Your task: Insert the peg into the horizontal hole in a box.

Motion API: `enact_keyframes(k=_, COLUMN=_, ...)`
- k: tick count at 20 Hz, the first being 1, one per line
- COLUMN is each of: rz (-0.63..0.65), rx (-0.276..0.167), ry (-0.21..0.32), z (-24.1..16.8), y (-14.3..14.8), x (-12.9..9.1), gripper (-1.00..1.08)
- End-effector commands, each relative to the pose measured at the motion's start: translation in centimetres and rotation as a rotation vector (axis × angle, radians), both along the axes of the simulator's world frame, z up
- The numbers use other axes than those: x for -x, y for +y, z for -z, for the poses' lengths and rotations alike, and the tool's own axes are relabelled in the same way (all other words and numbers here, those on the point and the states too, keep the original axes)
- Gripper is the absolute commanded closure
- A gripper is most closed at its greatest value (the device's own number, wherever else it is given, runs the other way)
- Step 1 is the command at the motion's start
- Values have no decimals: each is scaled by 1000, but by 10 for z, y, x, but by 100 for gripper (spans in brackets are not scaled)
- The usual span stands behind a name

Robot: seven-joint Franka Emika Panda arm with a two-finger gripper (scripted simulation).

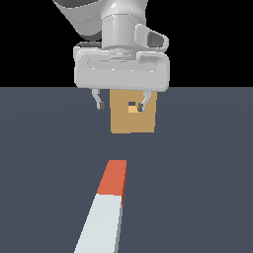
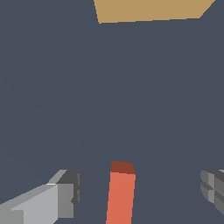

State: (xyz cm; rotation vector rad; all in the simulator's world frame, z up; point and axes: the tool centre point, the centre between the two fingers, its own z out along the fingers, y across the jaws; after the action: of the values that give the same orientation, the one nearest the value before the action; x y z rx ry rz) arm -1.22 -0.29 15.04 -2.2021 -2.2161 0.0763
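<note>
So nearest the exterior camera you've got the peg (image 1: 105, 209) lying flat on the dark floor (image 1: 197, 188) — pale grey-white body running off the near edge of the frame, orange-red end pointing away toward the far side. Its long axis runs near-to-far with a slight lean toward the exterior view's right as it goes back, so it's already roughly aimed at the box. Nothing is touching it.

Further back, the gripper (image 1: 121, 105) hangs pointing down, fingers spread wide apart and holding nothing. In the wrist view you can see the orange-red tip of the peg sitting in the gap between the two fingers (image 2: 61, 197), clear of both of them, so my read is the hand sits over or just past that far end of the peg rather than over its middle. How high it is above the floor I can't really tell.

Farthest is the tan box (image 1: 132, 118), resting on the floor well apart from the peg, with the small square hole (image 1: 132, 106) in the face toward us — partly hidden by one fingertip.

The key thing for the next move, I'd guess: the peg lies on the near side of the hand, so the gripper has to come nearward and down to straddle the bar across its width before closing.
</note>
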Motion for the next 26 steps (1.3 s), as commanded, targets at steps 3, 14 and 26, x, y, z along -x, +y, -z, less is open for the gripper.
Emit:
enact_keyframes(k=3, rz=1, rx=0, ry=0, z=1, y=-2, x=0, gripper=-92)
enact_keyframes(k=14, rz=37, rx=-6, ry=-20, z=32, y=-82, x=9, gripper=-92)
enact_keyframes(k=26, rz=84, rx=-18, ry=-45, z=75, y=-186, x=19, gripper=-92)
